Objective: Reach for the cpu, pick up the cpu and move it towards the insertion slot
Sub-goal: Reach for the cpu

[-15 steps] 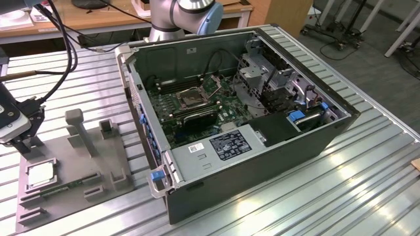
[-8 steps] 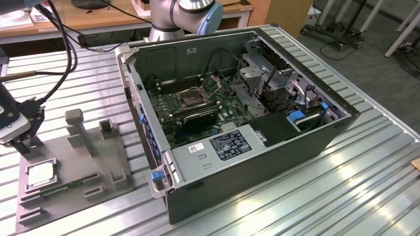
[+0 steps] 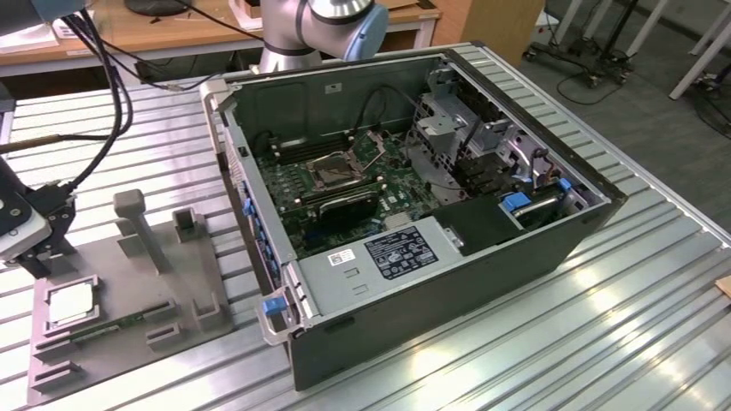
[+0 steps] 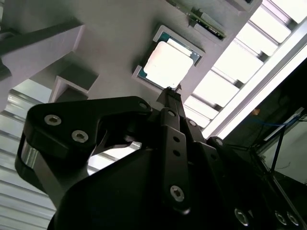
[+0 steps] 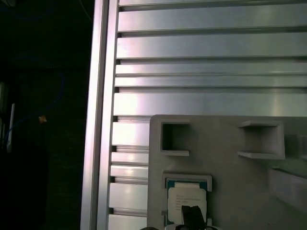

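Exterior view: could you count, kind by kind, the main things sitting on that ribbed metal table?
Open black metal computer tower: 1
Flat grey plastic fixture plate: 1
Small shiny silver square cpu, lying in the plate's square frame: 1
Narrow green circuit board strip, lying on the plate: 1
Total: 4

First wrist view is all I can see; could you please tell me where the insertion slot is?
Observer: In the exterior view, the insertion slot sits on the motherboard inside the open computer case.
Operator: Thanks. Where is the cpu from there?
Observer: The cpu lies in its frame on the grey fixture plate, outside the case, toward the exterior view's left.
Operator: Anything beside that frame?
Observer: A green memory module lies on the plate next to it.
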